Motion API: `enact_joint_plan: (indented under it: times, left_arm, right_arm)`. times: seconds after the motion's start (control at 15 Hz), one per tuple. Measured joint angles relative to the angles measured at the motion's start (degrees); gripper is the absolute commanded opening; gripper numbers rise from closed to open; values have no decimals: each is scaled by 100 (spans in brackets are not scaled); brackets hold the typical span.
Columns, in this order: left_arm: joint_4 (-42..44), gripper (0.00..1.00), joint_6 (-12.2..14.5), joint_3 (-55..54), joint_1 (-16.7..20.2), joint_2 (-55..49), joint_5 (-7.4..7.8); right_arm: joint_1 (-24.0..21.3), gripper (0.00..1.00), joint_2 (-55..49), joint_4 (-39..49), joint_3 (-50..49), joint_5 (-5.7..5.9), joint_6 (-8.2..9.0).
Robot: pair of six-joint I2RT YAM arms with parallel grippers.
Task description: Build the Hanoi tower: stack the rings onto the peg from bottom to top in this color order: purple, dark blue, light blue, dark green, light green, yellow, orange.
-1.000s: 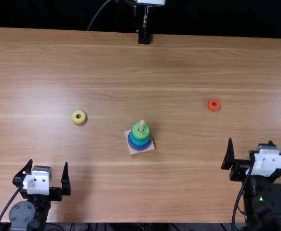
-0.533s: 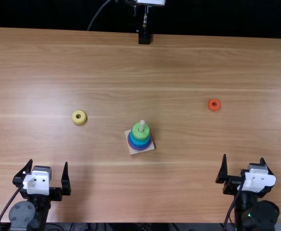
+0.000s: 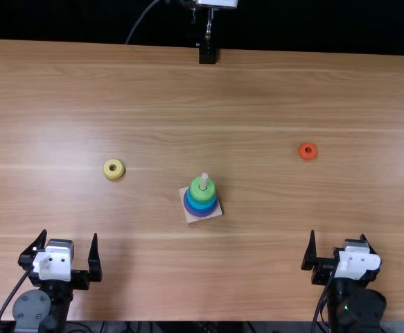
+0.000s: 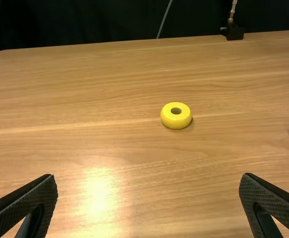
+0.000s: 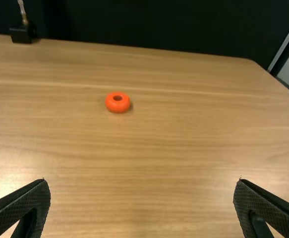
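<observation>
wooden base (image 3: 217, 212) partly under rings (image 3: 201, 214)

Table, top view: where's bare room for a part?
Bare wood separates yellow ring, peg base and orange ring; a broader stretch lies beyond them toward the far edge. Crowded: near side, at left gripper and right gripper.

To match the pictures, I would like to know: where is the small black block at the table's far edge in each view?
Top view: black block at top, near the middle.
Left wrist view: upper right.
Right wrist view: upper left.
Shared landmark: the table's far edge.
</observation>
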Motion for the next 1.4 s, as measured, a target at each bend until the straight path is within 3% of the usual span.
enact_joint_plan:
  times: [0.33, 0.53, 0.73, 1.4]
  left_arm:
    - [0, 100, -2, 0, -2, -2, 2]
    - [4, 100, 0, -2, 0, -2, 4]
    - [2, 100, -2, 0, -2, -2, 4]
    - [4, 100, -2, -2, 0, 0, 4]
  right_arm:
    - [0, 100, -205, -101, -15, -31, 22]
    - [0, 100, -404, -267, 35, -61, 293]
    - [-2, 100, -404, -282, 39, -63, 404]
    - [0, 100, -407, -280, 39, -63, 450]
